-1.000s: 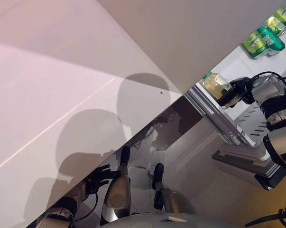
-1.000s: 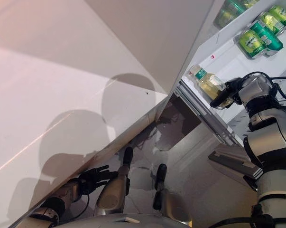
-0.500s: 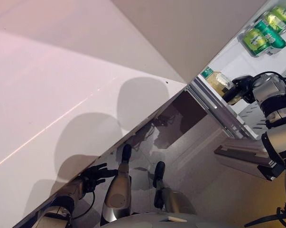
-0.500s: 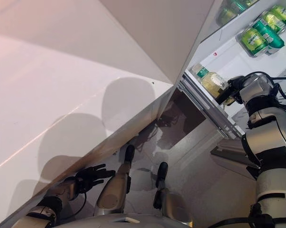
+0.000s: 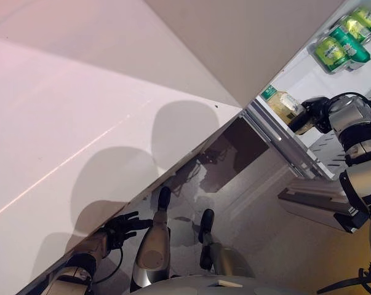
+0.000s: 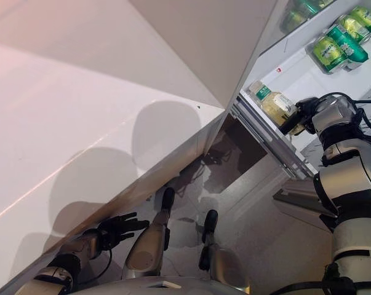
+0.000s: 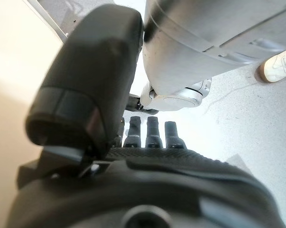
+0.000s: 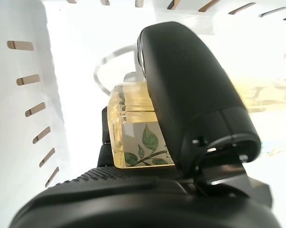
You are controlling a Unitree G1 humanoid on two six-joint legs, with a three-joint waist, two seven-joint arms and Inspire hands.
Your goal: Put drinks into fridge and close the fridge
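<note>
1. The right robot hand reaches into the open fridge, thumb and fingers opened round a bottle of pale yellow drink with a green cap
2. The bottle sits inside the fridge, just above its lower front edge, tilted with the cap pointing away from the robot hand; whether it rests on the shelf cannot be told
3. In the right wrist view the bottle shows a leaf-printed label and lies loose between the opened thumb and fingers, with the slotted white fridge wall beside it
4. Deeper in the fridge, well apart from the bottle, green cans lie together in the same drawer
5. The fridge door stands open, its broad pale face filling the space to the left of the fridge
6. The left robot hand hangs low beneath the door's lower edge, far from the fridge, fingers straight and spread, holding nothing
7. The left wrist view shows those fingers extended over the grey floor, and a person's white shoe at the frame's edge
</note>
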